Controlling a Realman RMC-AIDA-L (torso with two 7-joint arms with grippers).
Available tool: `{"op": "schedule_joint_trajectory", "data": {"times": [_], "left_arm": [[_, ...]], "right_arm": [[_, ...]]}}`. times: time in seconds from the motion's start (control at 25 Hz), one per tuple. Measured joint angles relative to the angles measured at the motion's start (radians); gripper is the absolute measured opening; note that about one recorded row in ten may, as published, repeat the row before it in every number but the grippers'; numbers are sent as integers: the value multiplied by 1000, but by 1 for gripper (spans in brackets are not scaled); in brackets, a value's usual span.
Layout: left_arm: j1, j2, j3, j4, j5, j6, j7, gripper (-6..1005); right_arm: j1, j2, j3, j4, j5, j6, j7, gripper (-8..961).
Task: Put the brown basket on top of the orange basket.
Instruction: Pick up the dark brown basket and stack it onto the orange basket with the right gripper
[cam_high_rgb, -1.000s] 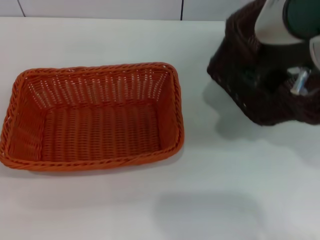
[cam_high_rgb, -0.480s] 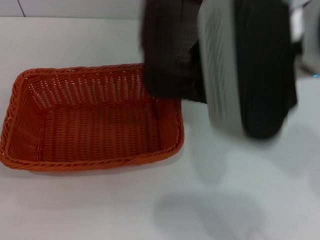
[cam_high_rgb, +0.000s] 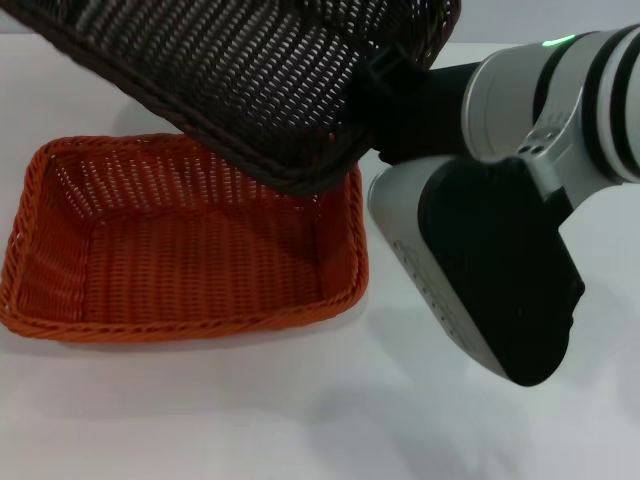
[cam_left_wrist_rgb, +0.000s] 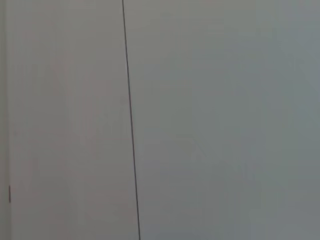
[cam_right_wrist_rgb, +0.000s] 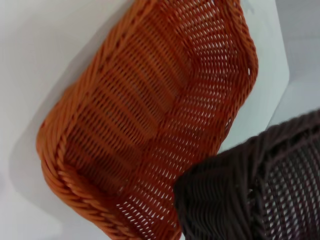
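Note:
The brown basket hangs in the air, tilted, with its open top toward the head camera. It is above the far right part of the orange basket, apart from it. My right gripper grips the brown basket's right end, and its fingers are mostly hidden by the weave. The orange basket stands upright on the white table at the left and holds nothing. In the right wrist view the brown basket's corner hangs over the orange basket. My left gripper is out of view.
The white table runs to a wall at the back. My right arm's grey and black forearm fills the space to the right of the orange basket. The left wrist view shows only a pale panel with a thin dark seam.
My right arm has carried the brown basket from the table's right side up and to the left. It is now over the orange basket, and the forearm has swung in beside that basket.

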Motion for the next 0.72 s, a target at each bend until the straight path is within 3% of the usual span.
{"op": "schedule_joint_trajectory", "data": {"times": [0.08,0.28,0.44,0.72], "left_arm": [[-10,0,-7,-5,0,-4,0,766],[-13,0,-15,-6,-1,-6,0,766],[-14,0,-20,-5,-2,-7,0,766],[-15,-2,-19,-6,-1,-8,0,766]], "right_arm": [[-5,-4,-17,2,-2,-9,-43,163],[-56,-39,-76,2,-23,-66,-183,163],[-185,-29,-115,2,-65,-217,-352,164],[-197,-42,-116,6,-12,-268,-435,164]]}}
